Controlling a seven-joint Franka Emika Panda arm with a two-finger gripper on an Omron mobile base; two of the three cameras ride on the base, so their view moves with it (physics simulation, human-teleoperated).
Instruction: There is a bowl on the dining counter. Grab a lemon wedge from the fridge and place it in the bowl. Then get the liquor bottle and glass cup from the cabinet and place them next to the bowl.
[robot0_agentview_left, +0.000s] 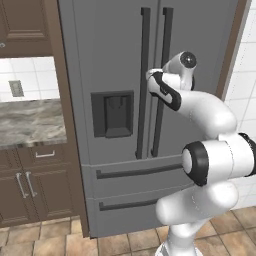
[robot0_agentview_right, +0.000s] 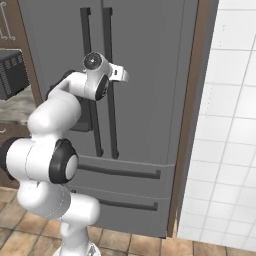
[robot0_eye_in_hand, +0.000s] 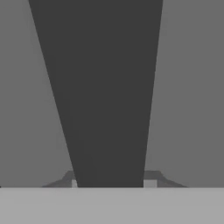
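The grey steel fridge (robot0_agentview_left: 115, 50) stands right in front of me with both doors shut, so its inside is hidden. My arm reaches up to the right door's dark vertical handle (robot0_agentview_right: 108, 45), about halfway up its length. In the hand view that handle (robot0_eye_in_hand: 109, 87) runs as a broad dark bar between my fingertips (robot0_eye_in_hand: 150, 183). The gripper (robot0_eye_in_hand: 112, 183) is closed around it, one tip against each side of the bar. The left door's handle (robot0_agentview_left: 144, 75) runs parallel a short way to the left.
Left of the fridge are a veined marble counter (robot0_agentview_left: 30, 120), brown drawer units (robot0_agentview_left: 30, 185) below it and a brown wall cabinet (robot0_agentview_left: 22, 25) above. A white tiled wall (robot0_agentview_right: 230, 125) lies to the right. The floor is brown tile (robot0_agentview_left: 50, 240).
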